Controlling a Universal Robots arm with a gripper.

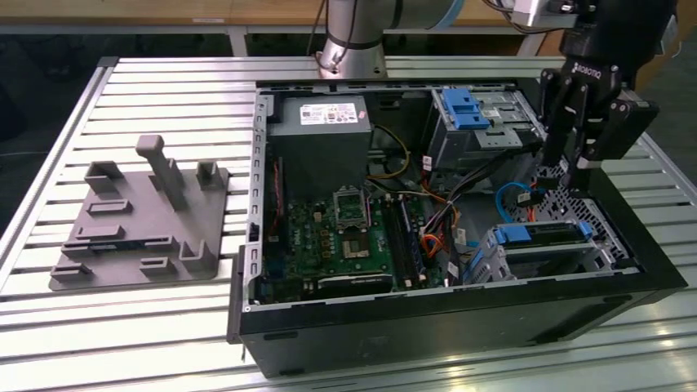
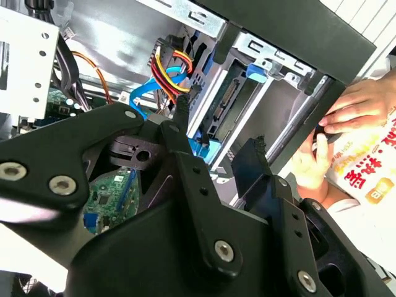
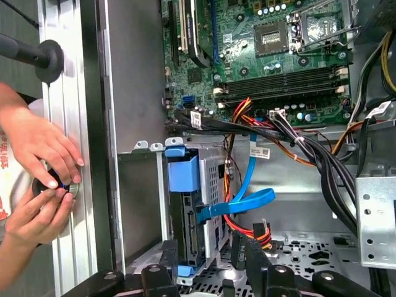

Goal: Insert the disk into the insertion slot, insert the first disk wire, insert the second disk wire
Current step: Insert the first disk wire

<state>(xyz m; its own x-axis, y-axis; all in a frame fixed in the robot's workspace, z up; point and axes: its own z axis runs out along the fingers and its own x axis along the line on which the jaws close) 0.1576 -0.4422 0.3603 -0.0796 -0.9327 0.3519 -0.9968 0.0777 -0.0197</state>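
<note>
Your slatted metal table (image 1: 163, 82) carries the open computer case (image 1: 436, 327). At the case's end toward the exterior view's right, the insertion slot (image 3: 213, 176) holds the disk (image 1: 541, 234), its blue carrier seated inside. Your gripper (image 3: 207, 257) hangs over that cage, fingers (image 3: 249, 250) apart around nothing, near the blue data cable (image 3: 247, 201). A person's hands hold a small dark object beside the case.
</note>
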